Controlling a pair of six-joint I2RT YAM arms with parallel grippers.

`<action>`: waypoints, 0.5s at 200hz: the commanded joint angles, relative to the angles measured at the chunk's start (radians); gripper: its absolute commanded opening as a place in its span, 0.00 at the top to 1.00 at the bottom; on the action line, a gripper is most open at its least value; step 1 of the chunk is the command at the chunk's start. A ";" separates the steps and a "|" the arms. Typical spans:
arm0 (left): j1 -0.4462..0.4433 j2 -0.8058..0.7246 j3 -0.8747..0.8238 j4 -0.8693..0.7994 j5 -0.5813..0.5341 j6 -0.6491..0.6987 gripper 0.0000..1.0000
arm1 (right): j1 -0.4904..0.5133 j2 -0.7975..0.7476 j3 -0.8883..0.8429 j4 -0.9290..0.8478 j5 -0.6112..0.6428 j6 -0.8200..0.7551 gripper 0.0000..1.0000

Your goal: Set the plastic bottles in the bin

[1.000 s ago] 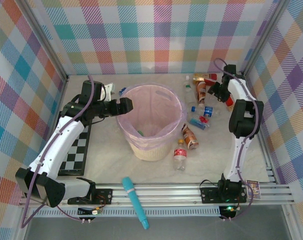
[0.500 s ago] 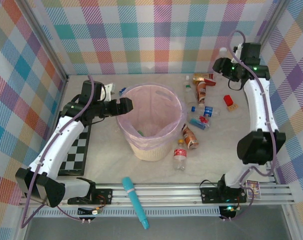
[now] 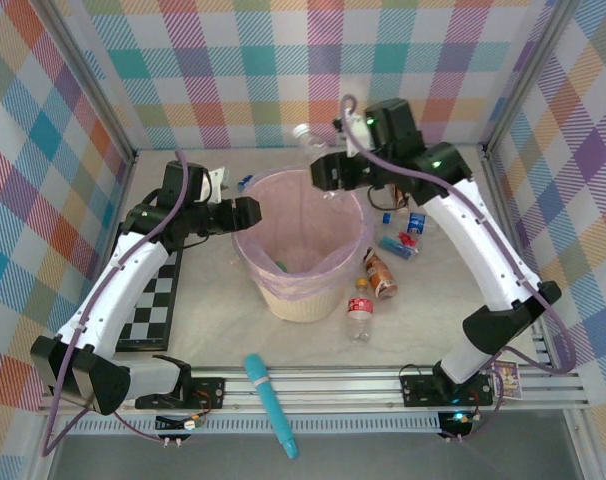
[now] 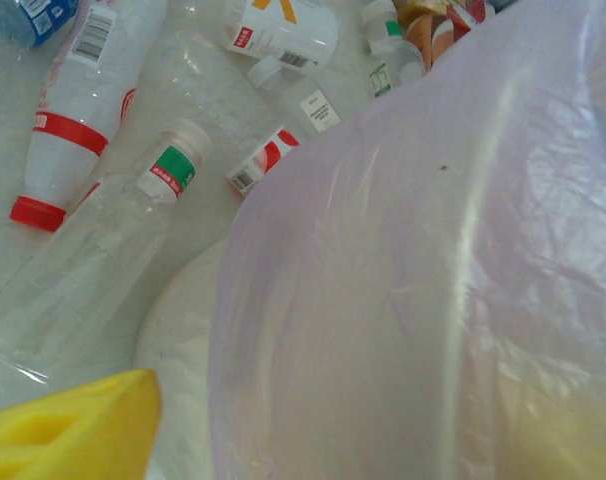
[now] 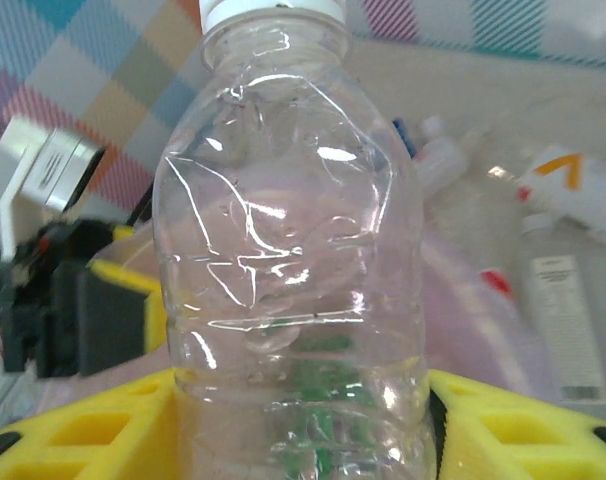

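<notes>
The left claw hangs at the left rim of the round cream pink-lined bin, its jaws mostly open. Over the far rim the right claw clamps a clear white-capped plastic bottle low on its body; dented, it seems light and crushable.

Clear bottle: cap cropped by top edge, base by bottom edge.
Bin liner: runs past right and bottom edges.
Yellow finger pad: cropped at bottom-left corner.
</notes>
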 commanded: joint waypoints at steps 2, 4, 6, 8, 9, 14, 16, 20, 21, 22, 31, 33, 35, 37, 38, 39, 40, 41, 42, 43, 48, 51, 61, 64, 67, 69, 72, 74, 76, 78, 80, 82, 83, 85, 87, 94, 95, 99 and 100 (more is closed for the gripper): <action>-0.008 -0.014 0.026 -0.030 0.011 -0.004 0.36 | 0.097 0.042 0.007 -0.065 0.073 -0.029 0.42; -0.008 -0.015 0.027 -0.029 0.013 -0.004 0.37 | 0.103 0.043 0.006 -0.067 0.076 -0.028 0.43; -0.008 -0.016 0.030 -0.029 0.015 -0.006 0.38 | 0.109 0.046 0.005 -0.071 0.077 -0.029 0.43; -0.008 -0.017 0.032 -0.029 0.016 -0.007 0.38 | 0.116 0.048 0.004 -0.073 0.079 -0.029 0.43; -0.008 -0.018 0.033 -0.029 0.017 -0.007 0.39 | 0.118 0.049 0.003 -0.074 0.079 -0.029 0.43; -0.008 -0.021 0.039 -0.029 0.018 -0.010 0.40 | 0.130 0.055 0.000 -0.081 0.087 -0.029 0.43; -0.008 -0.021 0.040 -0.030 0.018 -0.012 0.40 | 0.135 0.055 -0.002 -0.084 0.090 -0.028 0.43; -0.009 -0.025 0.045 -0.029 0.021 -0.014 0.40 | 0.141 0.059 -0.008 -0.091 0.093 -0.025 0.42; -0.008 -0.025 0.046 -0.029 0.021 -0.014 0.40 | 0.144 0.060 -0.009 -0.091 0.094 -0.024 0.43; -0.009 -0.026 0.047 -0.029 0.021 -0.015 0.40 | 0.148 0.060 -0.013 -0.093 0.095 -0.023 0.42; -0.009 -0.032 0.056 -0.029 0.025 -0.017 0.42 | 0.158 0.061 -0.029 -0.097 0.100 -0.017 0.43; -0.009 -0.033 0.058 -0.030 0.025 -0.017 0.42 | 0.159 0.062 -0.034 -0.099 0.104 -0.013 0.43; -0.009 -0.033 0.061 -0.030 0.025 -0.016 0.43 | 0.162 0.061 -0.041 -0.101 0.108 -0.009 0.43; -0.009 -0.034 0.063 -0.031 0.024 -0.017 0.43 | 0.163 0.061 -0.045 -0.102 0.110 -0.007 0.43; -0.009 -0.034 0.065 -0.032 0.024 -0.018 0.43 | 0.164 0.062 -0.046 -0.103 0.110 -0.005 0.43; -0.009 -0.035 0.066 -0.033 0.024 -0.018 0.44 | 0.164 0.062 -0.047 -0.103 0.110 -0.004 0.43; -0.009 -0.034 0.067 -0.034 0.024 -0.017 0.44 | 0.164 0.062 -0.050 -0.103 0.112 -0.003 0.43; -0.009 -0.035 0.068 -0.035 0.023 -0.017 0.44 | 0.166 0.061 -0.053 -0.104 0.111 -0.002 0.43; -0.009 -0.036 0.069 -0.036 0.022 -0.017 0.44 | 0.166 0.061 -0.056 -0.103 0.111 0.000 0.43; -0.009 -0.036 0.071 -0.037 0.022 -0.017 0.44 | 0.166 0.060 -0.060 -0.103 0.111 0.002 0.43; -0.009 -0.038 0.077 -0.042 0.019 -0.017 0.46 | 0.169 0.058 -0.074 -0.100 0.112 0.011 0.43; -0.009 -0.038 0.081 -0.046 0.020 -0.016 0.47 | 0.171 0.055 -0.084 -0.097 0.113 0.016 0.43; -0.011 -0.041 0.089 -0.052 0.018 -0.016 0.50 | 0.179 0.042 -0.122 -0.079 0.120 0.030 0.43; -0.011 -0.042 0.089 -0.052 0.019 -0.016 0.51 | 0.182 0.039 -0.134 -0.073 0.121 0.034 0.43; -0.011 -0.044 0.090 -0.051 0.019 -0.018 0.52 | 0.185 0.036 -0.144 -0.068 0.123 0.037 0.43; -0.011 -0.044 0.091 -0.050 0.019 -0.018 0.53 | 0.186 0.035 -0.150 -0.064 0.124 0.039 0.43; -0.011 -0.044 0.089 -0.050 0.019 -0.018 0.54 | 0.188 0.032 -0.160 -0.061 0.125 0.043 0.43; -0.011 -0.046 0.090 -0.049 0.019 -0.019 0.54 | 0.189 0.031 -0.165 -0.057 0.126 0.045 0.42; -0.011 -0.046 0.090 -0.049 0.020 -0.020 0.55 | 0.191 0.030 -0.171 -0.055 0.127 0.046 0.42; -0.011 -0.045 0.090 -0.049 0.019 -0.020 0.55 | 0.191 0.028 -0.176 -0.052 0.126 0.049 0.42; -0.011 -0.045 0.090 -0.049 0.019 -0.020 0.56 | 0.191 0.027 -0.181 -0.049 0.127 0.051 0.42; -0.011 -0.046 0.090 -0.049 0.019 -0.020 0.57 | 0.191 0.027 -0.186 -0.047 0.128 0.051 0.42; -0.011 -0.045 0.090 -0.048 0.019 -0.021 0.57 | 0.191 0.027 -0.189 -0.045 0.126 0.053 0.42; -0.011 -0.045 0.089 -0.049 0.020 -0.020 0.58 | 0.191 0.026 -0.194 -0.043 0.125 0.055 0.42; -0.011 -0.045 0.090 -0.049 0.019 -0.020 0.59 | 0.191 0.026 -0.198 -0.040 0.125 0.056 0.42; -0.012 -0.042 0.090 -0.049 0.017 -0.021 0.63 | 0.192 0.025 -0.212 -0.032 0.117 0.057 0.42; -0.012 -0.041 0.090 -0.050 0.017 -0.022 0.63 | 0.191 0.025 -0.213 -0.032 0.117 0.057 0.42; -0.013 -0.039 0.089 -0.051 0.017 -0.022 0.65 | 0.191 0.025 -0.218 -0.030 0.114 0.059 0.42; -0.013 -0.039 0.089 -0.051 0.017 -0.022 0.66 | 0.191 0.025 -0.220 -0.028 0.114 0.058 0.41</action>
